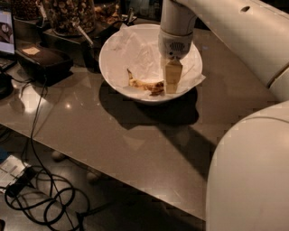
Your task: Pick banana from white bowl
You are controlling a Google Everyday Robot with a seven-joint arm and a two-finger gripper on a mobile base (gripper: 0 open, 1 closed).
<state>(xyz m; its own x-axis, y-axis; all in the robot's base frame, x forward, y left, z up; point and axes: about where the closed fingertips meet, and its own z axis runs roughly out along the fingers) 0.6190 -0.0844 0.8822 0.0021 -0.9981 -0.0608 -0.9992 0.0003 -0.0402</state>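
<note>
The white bowl [108, 54] stands on the grey table, lined with crumpled white paper that sticks over its rim. The banana [143, 85], yellow with brown spots and dark ends, lies on the paper in the bowl's near half. My gripper [172, 85] hangs straight down from the white wrist into the bowl. Its tan tip is at the banana's right end, touching or just beside it. The rest of the banana lies free to the gripper's left.
Glass jars [67, 13] and a black box [43, 61] stand behind and left of the bowl. The table's near edge [113, 178] runs diagonally, with cables [40, 198] on the floor below. My white arm body [253, 171] fills the right foreground.
</note>
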